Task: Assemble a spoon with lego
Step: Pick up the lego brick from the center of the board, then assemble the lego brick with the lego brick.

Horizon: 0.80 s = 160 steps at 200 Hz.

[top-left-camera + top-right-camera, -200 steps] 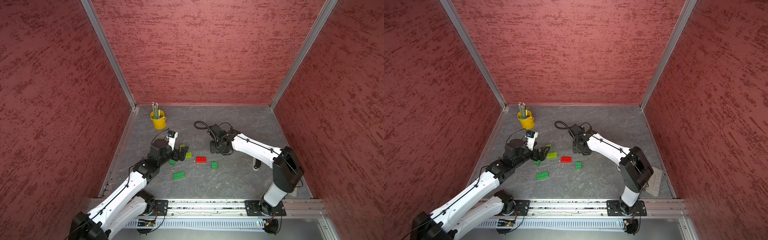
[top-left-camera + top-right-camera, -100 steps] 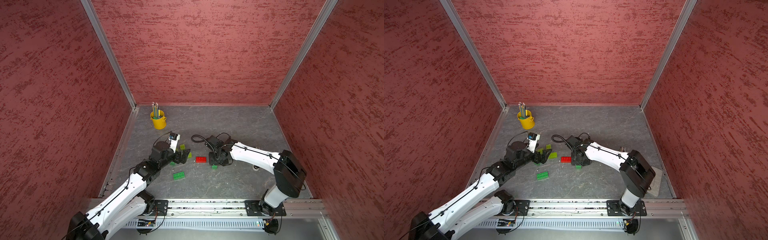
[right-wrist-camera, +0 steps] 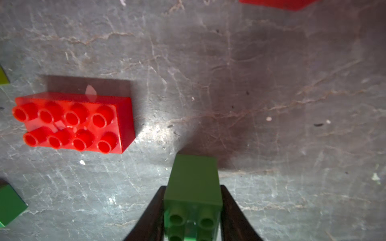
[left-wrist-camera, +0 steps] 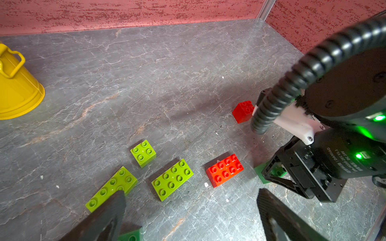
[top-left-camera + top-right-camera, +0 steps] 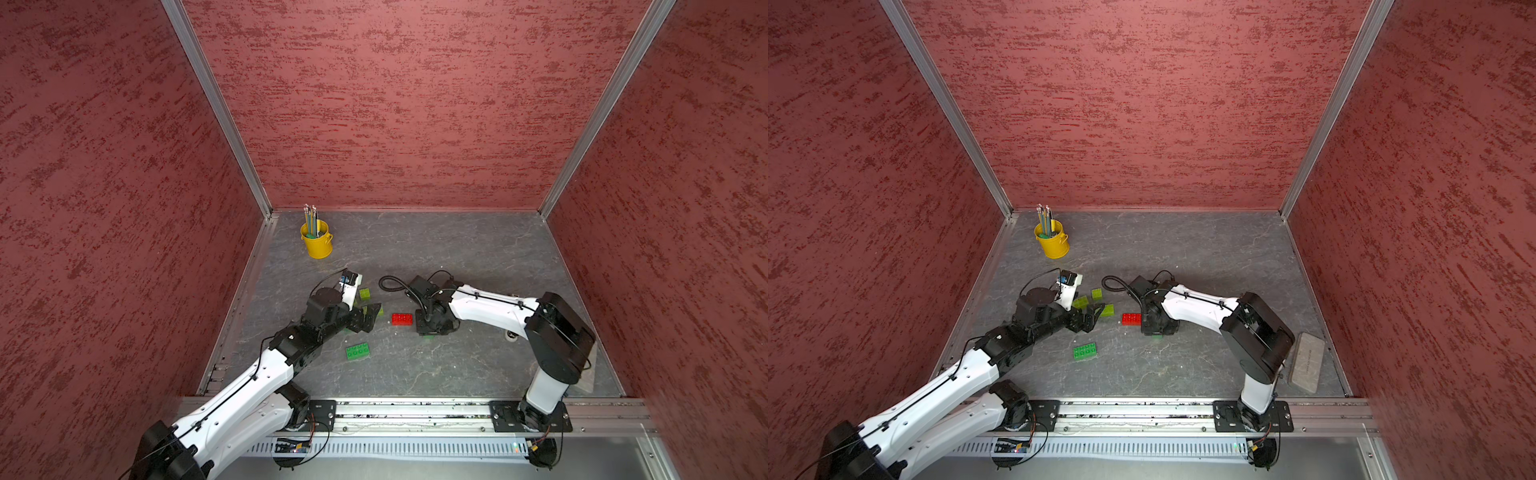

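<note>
Beside red brick (image 3: 73,123), right tool (image 3: 192,187) now pinching green brick (image 3: 193,175), left tool (image 4: 190,198) wide.

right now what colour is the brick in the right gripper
Dark green brick, clearest in the right wrist view.

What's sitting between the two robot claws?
In both top views, the red eight-stud brick lies between the open left gripper and the right gripper, which grips a green brick.

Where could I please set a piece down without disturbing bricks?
The floor is bare along the back wall right of the yellow bucket, and in front between the dark green oblong brick and the right arm's base. It is crowded around the lime bricks, red oblong brick, left gripper and right gripper.
</note>
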{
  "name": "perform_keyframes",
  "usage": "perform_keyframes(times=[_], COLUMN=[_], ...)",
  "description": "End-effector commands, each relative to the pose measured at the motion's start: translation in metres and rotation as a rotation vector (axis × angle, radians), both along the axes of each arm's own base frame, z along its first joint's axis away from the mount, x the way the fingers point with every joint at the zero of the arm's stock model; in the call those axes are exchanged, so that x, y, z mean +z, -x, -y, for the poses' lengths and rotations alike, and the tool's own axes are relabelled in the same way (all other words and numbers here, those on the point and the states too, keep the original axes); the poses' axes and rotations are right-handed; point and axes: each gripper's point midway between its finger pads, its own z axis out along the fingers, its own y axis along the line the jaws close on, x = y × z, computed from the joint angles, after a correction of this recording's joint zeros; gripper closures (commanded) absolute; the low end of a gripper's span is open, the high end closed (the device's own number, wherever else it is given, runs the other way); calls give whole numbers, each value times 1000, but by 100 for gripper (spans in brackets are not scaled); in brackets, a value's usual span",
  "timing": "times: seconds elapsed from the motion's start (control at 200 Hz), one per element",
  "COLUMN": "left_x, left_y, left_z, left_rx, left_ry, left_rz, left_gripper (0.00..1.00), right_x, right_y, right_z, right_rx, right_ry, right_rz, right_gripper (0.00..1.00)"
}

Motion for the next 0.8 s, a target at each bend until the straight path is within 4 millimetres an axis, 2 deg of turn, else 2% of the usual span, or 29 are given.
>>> perform_keyframes(times=[0.0,0.115,0.286,0.491,0.636,0.797], left_x=[3,7,12,8,2,-5], left_y=[-1,0,2,-1,-5,-8], left_z=[2,5,18,26,27,26], left_rx=[-10,-36,-119,-169,-173,-167], left_ry=[-10,-4,22,-3,-23,-33], left_rz=[33,74,151,181,186,183], left_gripper=[0,0,0,0,1,0], right_x=[7,28,68,93,92,80], right_y=[-9,-21,-53,-95,-110,-122], right_z=[0,6,33,53,56,52], right_rx=[-18,-34,-96,-176,-194,-191], right_ry=[3,-13,-10,-11,8,11], right_rz=[23,50,124,193,195,182], right_gripper=[70,76,76,75,75,75])
